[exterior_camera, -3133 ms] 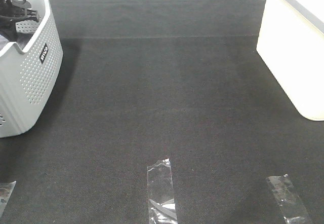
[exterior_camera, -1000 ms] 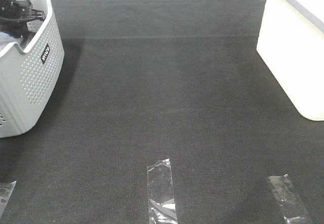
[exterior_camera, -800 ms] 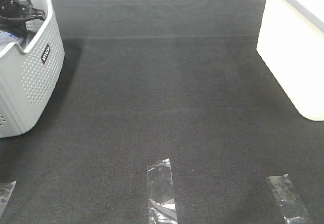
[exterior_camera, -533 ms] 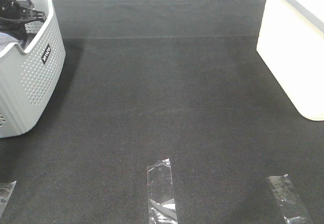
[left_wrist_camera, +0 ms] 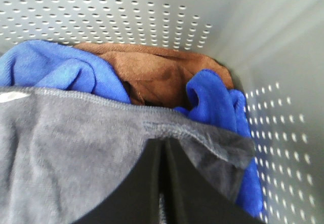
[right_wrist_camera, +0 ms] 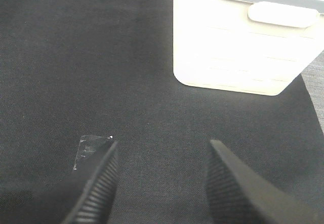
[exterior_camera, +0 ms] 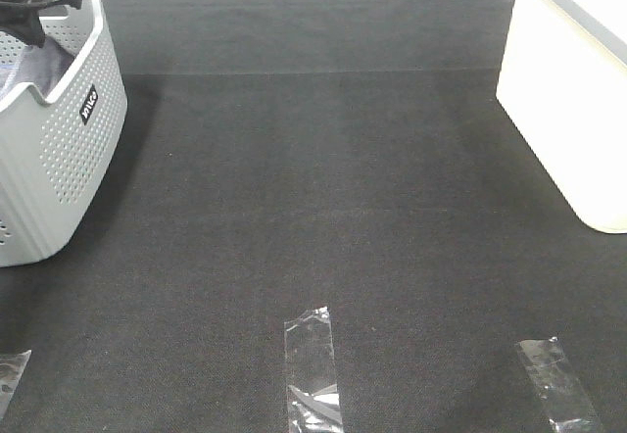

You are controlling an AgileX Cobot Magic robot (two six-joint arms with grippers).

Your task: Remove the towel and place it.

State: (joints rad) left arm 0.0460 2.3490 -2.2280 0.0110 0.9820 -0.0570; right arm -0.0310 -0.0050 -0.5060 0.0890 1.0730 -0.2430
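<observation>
Gripping towel (left_wrist_camera: 76,153) inside basket (left_wrist_camera: 126,21): left hand (left_wrist_camera: 163,148); blue cloth (left_wrist_camera: 55,72), brown cloth (left_wrist_camera: 152,72) alongside; right hand (right_wrist_camera: 164,145) spread.

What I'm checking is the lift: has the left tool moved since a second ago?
Yes: the left tool has moved up the exterior view, away from the logo on the basket.

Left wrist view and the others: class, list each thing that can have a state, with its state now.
towel, pinched near its hem, inside the basket.
left gripper, jaws shut on the towel.
right gripper, jaws open, empty.
basket, upright, holding cloths.
blue cloth, crumpled in the basket.
brown cloth, crumpled beneath.
</observation>
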